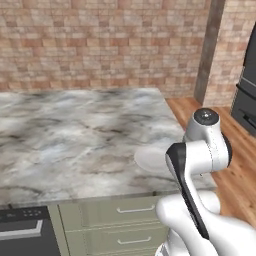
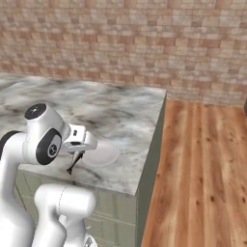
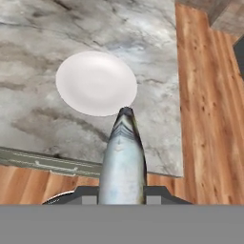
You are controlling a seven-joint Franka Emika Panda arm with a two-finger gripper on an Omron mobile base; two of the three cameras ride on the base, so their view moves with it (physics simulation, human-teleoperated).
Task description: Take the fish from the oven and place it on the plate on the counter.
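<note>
Fish: lying nearest the lens, sticking out lengthwise from between the fingers, its tip reaching the plate's near rim in the hand view.
Gripper: pinching the fish, which is hanging down from it over the counter's front edge.
Plate: sitting bare on the counter, near the right corner.
Counter: spreading marbled grey under the plate, drawers below its front.
</note>
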